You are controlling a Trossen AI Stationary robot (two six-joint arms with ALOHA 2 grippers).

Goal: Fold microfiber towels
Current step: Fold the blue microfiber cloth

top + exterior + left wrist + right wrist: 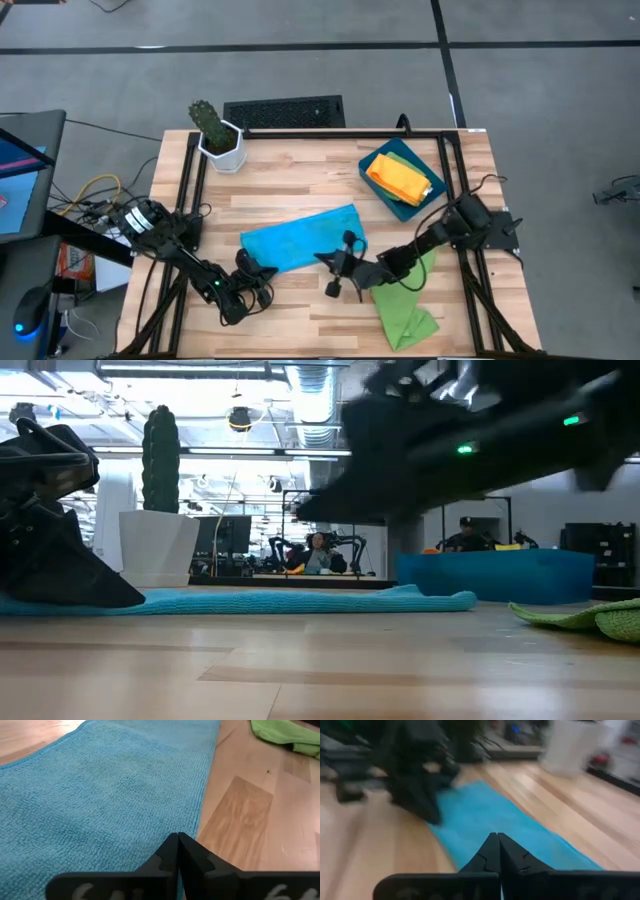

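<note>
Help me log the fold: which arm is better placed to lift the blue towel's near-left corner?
Probably the left. Its hand sits shut at the blue towel's near-left corner, the cloth spread just past its fingers. The right hand, also shut, is by the towel's other end.

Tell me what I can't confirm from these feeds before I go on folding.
- Left gripper: fingers meet at the blue towel's edge; whether cloth is pinched, the wrist view hides it.
- Right gripper: motion-blurred; fingers look together, any cloth hidden.
- Tray: the orange towel covers what lies under it.
- Green towel: the right arm hides part.
</note>
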